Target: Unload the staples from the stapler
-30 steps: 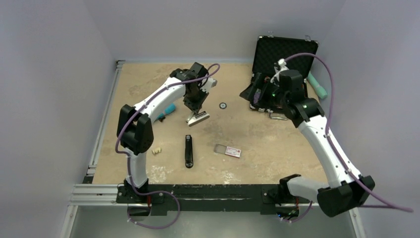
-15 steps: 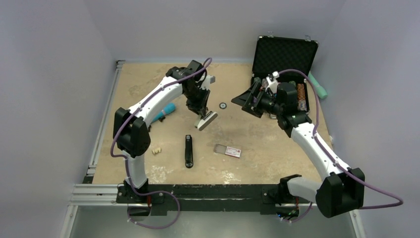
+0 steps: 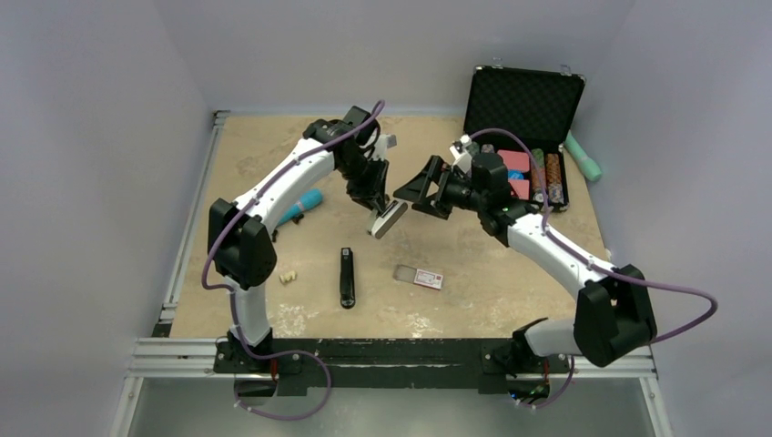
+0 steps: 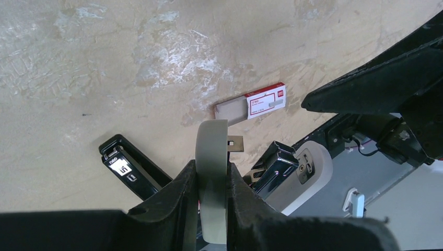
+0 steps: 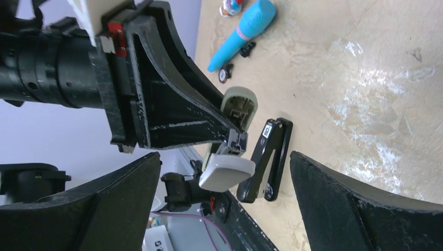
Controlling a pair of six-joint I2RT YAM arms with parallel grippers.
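**Grey stapler held up off the counter, other hand wide open**

So the stapler (image 3: 387,218) is in the air, above the counter (image 3: 264,155), just behind and a bit left of the staple box (image 3: 419,277). Its long axis tilts steeply, with the free end pointing toward the right hand and the other end in the grip. The left fingers (image 4: 177,201) are pinching it by its two sides. The right fingers (image 5: 360,204) are spread wide, hovering behind the box, near the stapler's free end but not touching. A black stapler (image 3: 347,278) lies flat left of the box, long axis near-to-far. Its white label maybe shows a "5". The box's red-and-white print is too small to read.
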